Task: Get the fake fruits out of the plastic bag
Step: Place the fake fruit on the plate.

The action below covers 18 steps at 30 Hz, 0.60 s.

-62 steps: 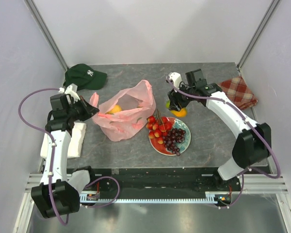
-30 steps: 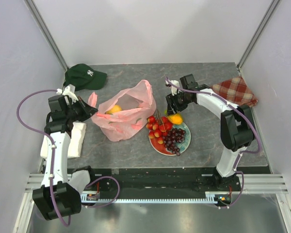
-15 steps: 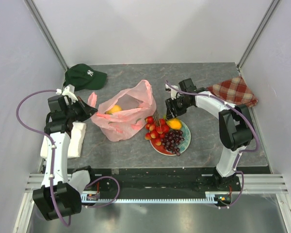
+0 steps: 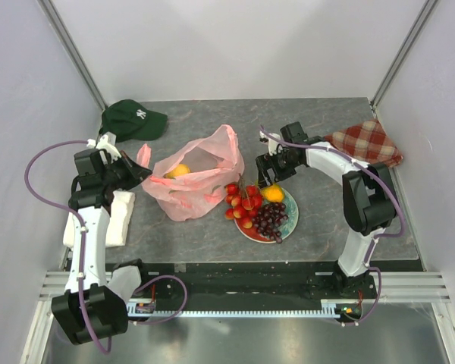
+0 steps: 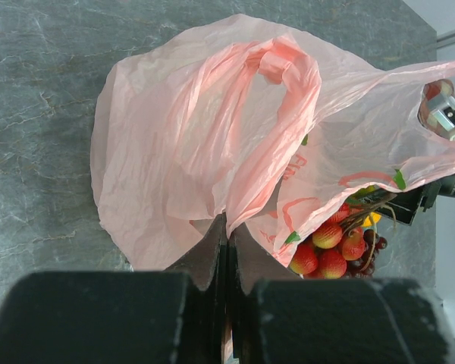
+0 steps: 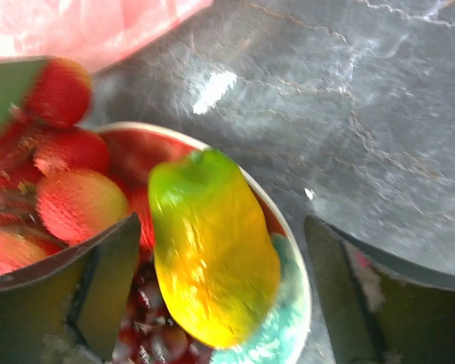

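The pink plastic bag [image 4: 193, 180] lies at mid-table with a yellow lemon [image 4: 179, 171] showing in its mouth. My left gripper [image 4: 139, 168] is shut on the bag's near handle; in the left wrist view the jaws [image 5: 229, 227] pinch the pink film [image 5: 212, 129]. The red plate [image 4: 289, 218] holds the red berries [image 4: 240, 205], the purple grapes [image 4: 272, 221] and the orange-yellow fruit [image 4: 273, 193]. My right gripper [image 4: 267, 177] hovers open over that fruit [image 6: 212, 250], which lies on the plate rim [image 6: 302, 292] between the fingers [image 6: 114, 265], untouched.
A dark green cap [image 4: 133, 119] lies at the back left. A red-checked folded cloth [image 4: 368, 142] lies at the back right. A white folded cloth [image 4: 121, 216] sits by the left arm. Grey walls close in the back and sides.
My right gripper carried the orange-yellow fruit down onto the plate and opened off it. The berries shifted slightly left. The left gripper kept its hold on the bag.
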### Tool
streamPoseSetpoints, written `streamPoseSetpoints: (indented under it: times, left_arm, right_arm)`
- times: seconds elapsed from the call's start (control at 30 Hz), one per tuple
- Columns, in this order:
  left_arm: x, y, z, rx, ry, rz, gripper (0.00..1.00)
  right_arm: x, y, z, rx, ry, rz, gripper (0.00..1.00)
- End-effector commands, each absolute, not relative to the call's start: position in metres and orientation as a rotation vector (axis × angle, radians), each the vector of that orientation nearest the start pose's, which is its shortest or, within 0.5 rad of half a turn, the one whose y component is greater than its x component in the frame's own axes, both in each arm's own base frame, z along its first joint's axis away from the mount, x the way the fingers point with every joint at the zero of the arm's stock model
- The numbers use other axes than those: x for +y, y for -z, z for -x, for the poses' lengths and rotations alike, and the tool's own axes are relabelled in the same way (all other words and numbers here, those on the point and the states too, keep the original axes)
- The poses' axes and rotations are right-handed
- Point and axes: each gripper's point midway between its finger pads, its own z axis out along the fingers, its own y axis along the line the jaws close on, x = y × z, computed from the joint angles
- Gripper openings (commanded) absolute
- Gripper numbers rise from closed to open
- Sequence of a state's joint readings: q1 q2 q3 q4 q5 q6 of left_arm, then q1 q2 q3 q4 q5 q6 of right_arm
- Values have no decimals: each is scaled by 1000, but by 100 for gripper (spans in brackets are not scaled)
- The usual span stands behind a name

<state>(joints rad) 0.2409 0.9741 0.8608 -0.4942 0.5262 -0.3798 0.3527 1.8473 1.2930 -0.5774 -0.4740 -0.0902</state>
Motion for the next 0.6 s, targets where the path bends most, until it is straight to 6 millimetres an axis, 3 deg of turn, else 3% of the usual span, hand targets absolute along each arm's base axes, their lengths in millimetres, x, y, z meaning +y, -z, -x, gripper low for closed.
streamPoseSetpoints:
  times: [0.0, 0.2, 0.37, 0.47, 0.57]
  left_arm:
    - [-32, -219, -297, 2079, 664, 367, 4]
    - [-32, -222, -301, 2071, 671, 358, 4]
    - [-33, -224, -302, 2069, 672, 354, 4]
    - [-32, -228, -304, 2056, 667, 334, 4]
    - [-30, -239, -311, 2032, 648, 301, 4]
  right_arm:
    - [204, -89, -351, 2531, -758, 770, 98]
    - [206, -120, -353, 2484, -836, 800, 98]
    - [199, -155, -362, 2414, -764, 834, 98]
    - [192, -180, -377, 2328, -670, 866, 98]
    - [206, -228, -383, 2118, -712, 972, 98]
